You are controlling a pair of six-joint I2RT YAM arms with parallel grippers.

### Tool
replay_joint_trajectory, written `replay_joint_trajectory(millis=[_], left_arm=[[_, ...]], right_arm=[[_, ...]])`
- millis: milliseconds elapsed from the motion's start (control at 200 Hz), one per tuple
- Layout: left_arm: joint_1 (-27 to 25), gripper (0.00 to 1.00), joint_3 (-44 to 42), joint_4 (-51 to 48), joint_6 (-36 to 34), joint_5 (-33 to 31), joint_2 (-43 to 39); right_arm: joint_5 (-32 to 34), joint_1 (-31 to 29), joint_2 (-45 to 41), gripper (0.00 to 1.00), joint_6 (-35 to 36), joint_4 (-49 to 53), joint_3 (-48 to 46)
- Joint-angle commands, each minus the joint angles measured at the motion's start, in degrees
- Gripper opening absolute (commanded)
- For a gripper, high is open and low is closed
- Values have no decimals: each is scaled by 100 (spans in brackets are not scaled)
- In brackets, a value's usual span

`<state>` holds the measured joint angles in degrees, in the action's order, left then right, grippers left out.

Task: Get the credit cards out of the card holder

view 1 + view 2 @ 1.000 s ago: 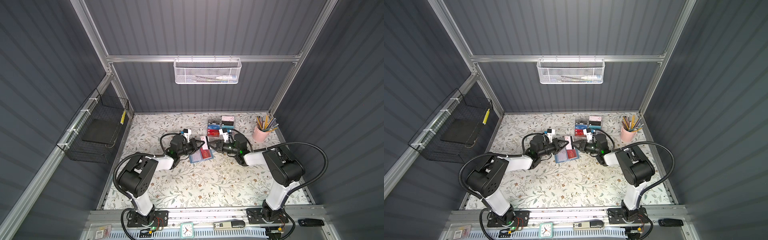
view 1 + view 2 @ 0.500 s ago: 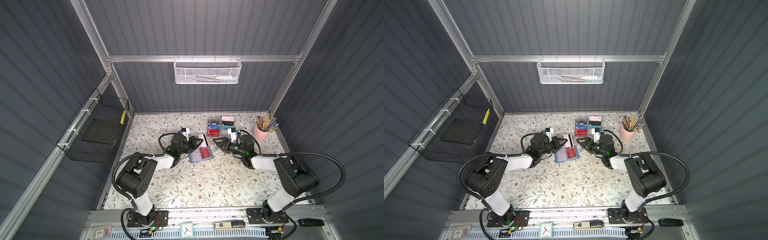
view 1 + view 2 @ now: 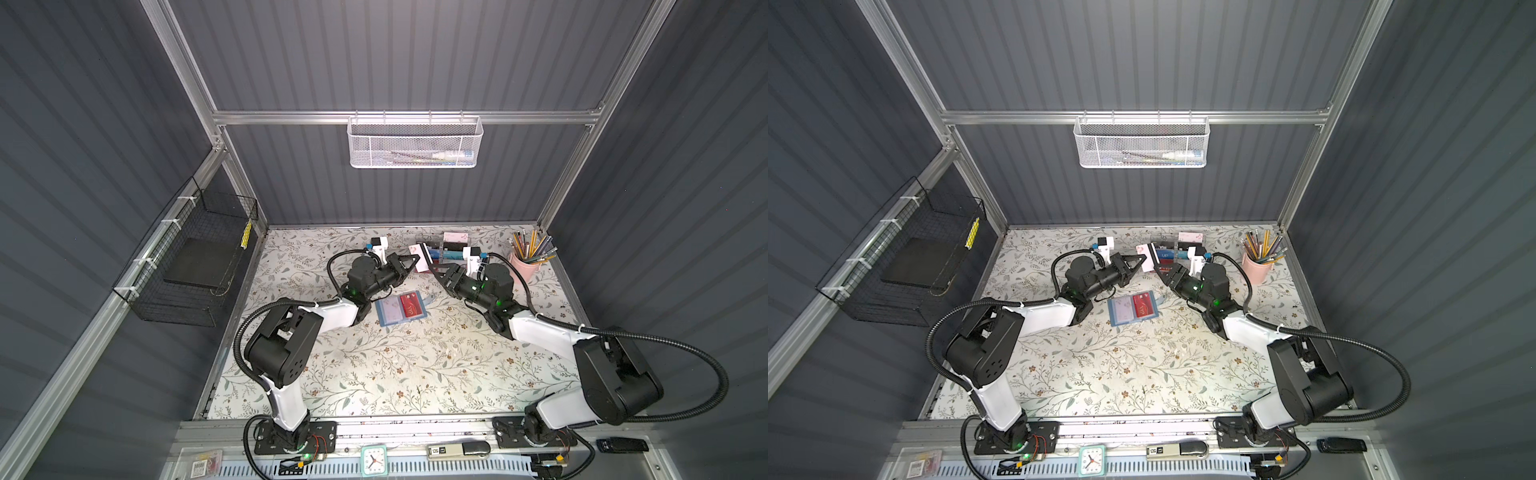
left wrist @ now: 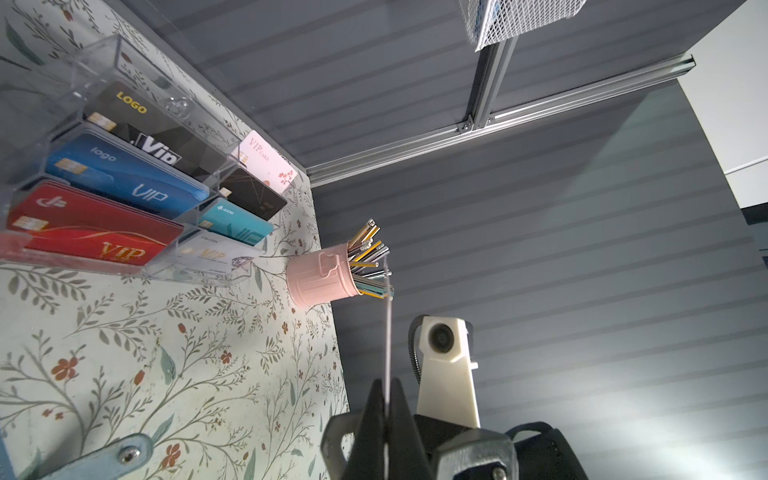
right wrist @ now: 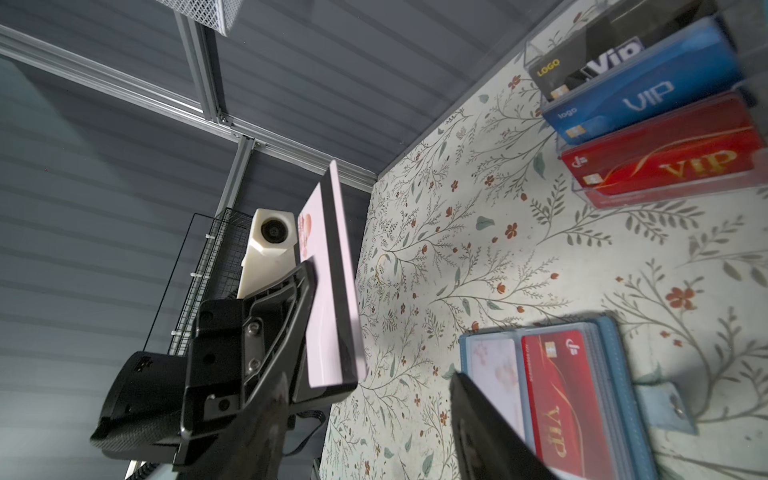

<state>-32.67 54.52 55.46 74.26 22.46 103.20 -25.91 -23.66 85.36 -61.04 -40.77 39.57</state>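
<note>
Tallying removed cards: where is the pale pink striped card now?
In a top view, the pale pink plastic card with a dark stripe is pinched in the left pincer, just left of the clear acrylic card rack.

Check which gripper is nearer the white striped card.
Left. The left gripper is shut on the white striped card, holding it off the table. The right gripper stands open just beside the card's free end; whether it touches is unclear.
</note>
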Motion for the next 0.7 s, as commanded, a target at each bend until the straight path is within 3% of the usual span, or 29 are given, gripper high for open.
replay_joint_trajectory(millis=[0, 425, 695], left_arm=[[-29, 0, 60, 231, 72, -24, -39], [-56, 0, -76, 191, 32, 10, -82], [-72, 0, -135, 192, 12, -2, -60]], right_arm=[[-8, -66, 191, 58, -9, -282, 192], [-220, -102, 473, 33, -105, -1250, 191], [-180, -112, 256, 10, 146, -928, 273]])
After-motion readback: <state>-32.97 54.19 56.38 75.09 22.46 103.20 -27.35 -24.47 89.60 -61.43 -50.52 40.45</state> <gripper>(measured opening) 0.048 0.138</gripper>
